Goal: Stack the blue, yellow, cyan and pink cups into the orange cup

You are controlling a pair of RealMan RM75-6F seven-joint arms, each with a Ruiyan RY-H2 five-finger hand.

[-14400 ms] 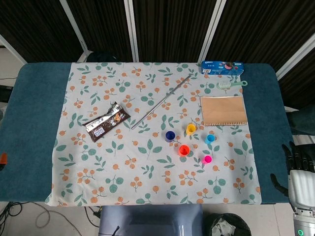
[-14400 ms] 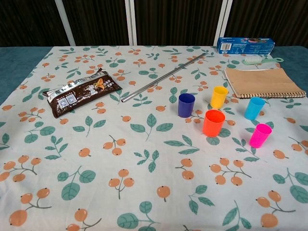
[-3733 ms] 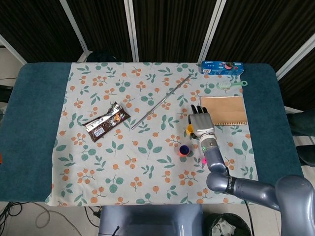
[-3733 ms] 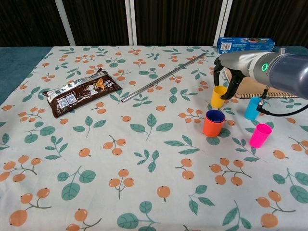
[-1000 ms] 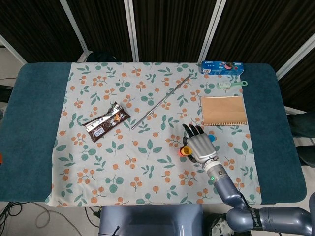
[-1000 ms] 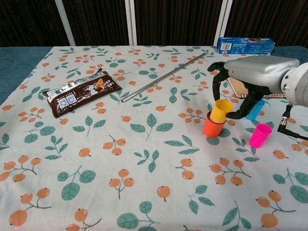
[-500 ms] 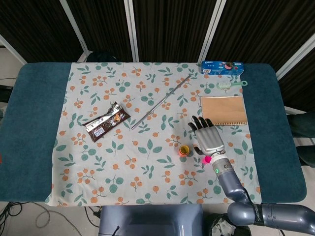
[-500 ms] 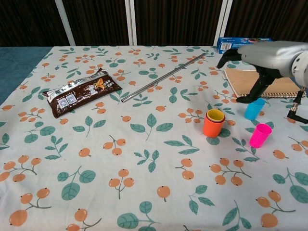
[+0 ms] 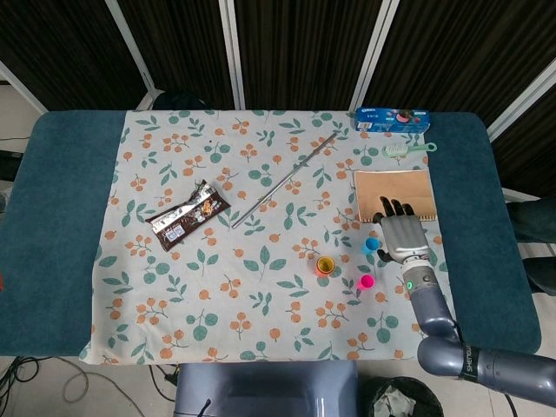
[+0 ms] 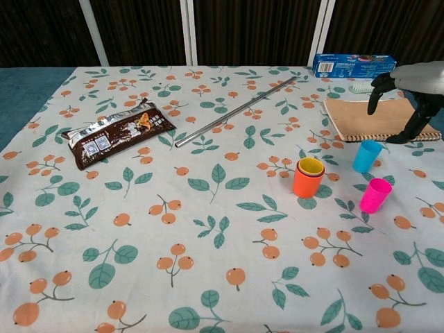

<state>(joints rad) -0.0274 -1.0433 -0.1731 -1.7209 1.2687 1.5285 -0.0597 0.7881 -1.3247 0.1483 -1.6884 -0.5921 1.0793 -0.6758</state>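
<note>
Cyan cup just left of the empty, spread-fingered right hand.

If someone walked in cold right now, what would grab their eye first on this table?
Probably the bright cups right of centre on the leaf-print cloth: the orange cup with the yellow cup nested in it, and the cyan cup and pink cup standing loose to its right. Next, the right hand, fingers spread and empty, over the near edge of the brown notebook beside the cyan cup.
</note>
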